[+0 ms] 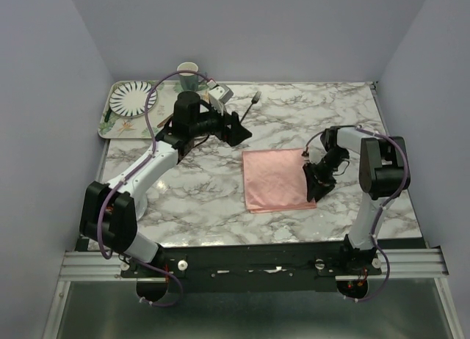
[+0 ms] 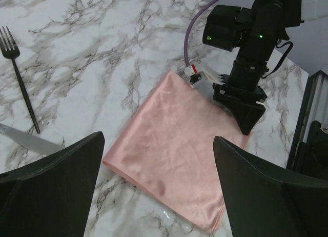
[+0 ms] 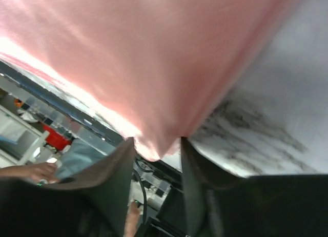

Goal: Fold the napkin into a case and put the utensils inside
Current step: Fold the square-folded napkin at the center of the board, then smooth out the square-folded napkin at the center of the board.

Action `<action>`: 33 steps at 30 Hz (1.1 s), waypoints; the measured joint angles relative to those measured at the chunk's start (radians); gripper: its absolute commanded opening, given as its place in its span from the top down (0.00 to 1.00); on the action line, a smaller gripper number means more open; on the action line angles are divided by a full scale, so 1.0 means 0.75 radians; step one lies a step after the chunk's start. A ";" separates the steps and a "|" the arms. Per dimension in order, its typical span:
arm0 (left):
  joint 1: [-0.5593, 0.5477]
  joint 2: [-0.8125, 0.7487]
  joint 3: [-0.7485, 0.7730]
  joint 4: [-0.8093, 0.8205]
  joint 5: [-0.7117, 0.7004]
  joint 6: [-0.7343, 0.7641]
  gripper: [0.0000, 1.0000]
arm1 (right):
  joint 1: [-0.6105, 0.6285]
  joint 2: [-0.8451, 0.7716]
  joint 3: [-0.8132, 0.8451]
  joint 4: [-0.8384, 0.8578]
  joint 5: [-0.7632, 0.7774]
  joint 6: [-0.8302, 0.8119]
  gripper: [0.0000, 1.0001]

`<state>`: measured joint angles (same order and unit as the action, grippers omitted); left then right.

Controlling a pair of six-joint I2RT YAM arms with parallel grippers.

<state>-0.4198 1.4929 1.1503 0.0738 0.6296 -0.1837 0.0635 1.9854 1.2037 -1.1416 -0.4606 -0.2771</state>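
The salmon-pink napkin point(image 1: 275, 179) lies folded into a rectangle right of the table's middle; it also shows in the left wrist view point(image 2: 174, 155). My right gripper point(image 1: 317, 179) is at the napkin's right edge, near its front corner. In the right wrist view the cloth point(image 3: 154, 67) sits between the fingers point(image 3: 115, 180) and covers their tips, and the gripper point(image 3: 157, 144) is opening. My left gripper point(image 1: 239, 130) hovers open and empty above the table, left of and behind the napkin point(image 2: 159, 180). The fork point(image 1: 255, 98) point(image 2: 20, 78) lies at the back, the knife point(image 2: 31, 139) beside it.
A tray point(image 1: 110, 130) at the back left holds a striped plate point(image 1: 132, 98) and a cup point(image 1: 188, 73) to its right. The table's right edge runs close behind my right arm point(image 1: 382, 166).
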 measured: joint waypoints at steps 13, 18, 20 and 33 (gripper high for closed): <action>0.057 0.119 0.421 -0.128 0.105 -0.025 0.01 | -0.028 -0.425 0.430 0.045 -0.082 -0.118 0.00; 0.057 0.125 0.518 -0.114 0.107 0.201 0.01 | -0.029 -0.552 0.524 0.391 -0.171 -0.042 0.00; 0.057 0.143 0.506 -0.067 0.112 0.222 0.01 | -0.028 -0.576 0.482 0.592 -0.179 0.036 0.00; -0.066 0.615 0.279 0.450 0.153 -0.872 0.01 | 0.013 -0.145 0.372 1.056 -0.787 0.720 0.00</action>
<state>-0.4690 1.9545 1.3594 0.4114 0.7444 -0.8375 0.0731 1.8763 1.4830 -0.3496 -1.0508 0.2630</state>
